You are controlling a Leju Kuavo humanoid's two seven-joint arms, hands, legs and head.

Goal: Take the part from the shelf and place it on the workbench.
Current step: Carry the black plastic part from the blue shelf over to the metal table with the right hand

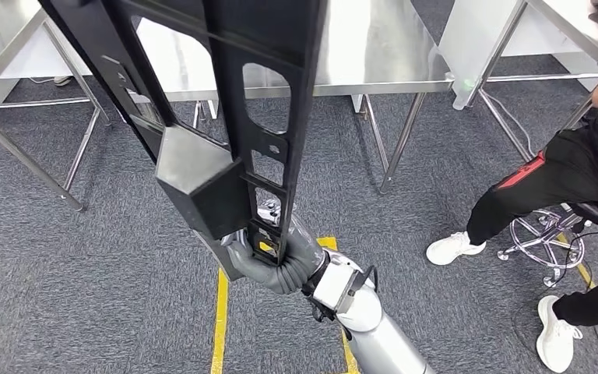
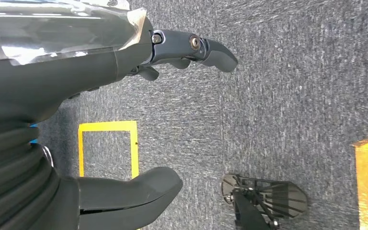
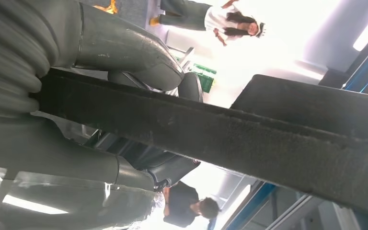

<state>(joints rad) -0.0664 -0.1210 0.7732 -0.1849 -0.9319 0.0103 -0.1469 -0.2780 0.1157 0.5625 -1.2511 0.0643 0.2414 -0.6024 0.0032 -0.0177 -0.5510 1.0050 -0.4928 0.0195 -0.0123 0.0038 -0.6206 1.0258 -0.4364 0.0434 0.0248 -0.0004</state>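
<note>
A long black plastic part [image 1: 233, 117] with cut-out windows and a boxy block on its side stands almost upright in front of me. My right hand [image 1: 276, 261] grips its lower end, fingers wrapped round the narrow bar. In the right wrist view the part [image 3: 249, 139] crosses the picture as a rough dark bar, with the thumb [image 3: 124, 52] over it and the fingers [image 3: 139, 163] beneath. The steel workbench [image 1: 381, 54] lies ahead, behind the part. My left hand [image 2: 124, 96] hangs over the carpet, fingers apart, holding nothing.
Grey carpet with yellow tape lines [image 1: 219, 319] runs under me. A second steel table [image 1: 0, 54] stands at the left. A person in black trousers [image 1: 545, 179] sits on a stool [image 1: 549, 238] at the right, white shoes on the floor. Another table [image 1: 576, 31] is at far right.
</note>
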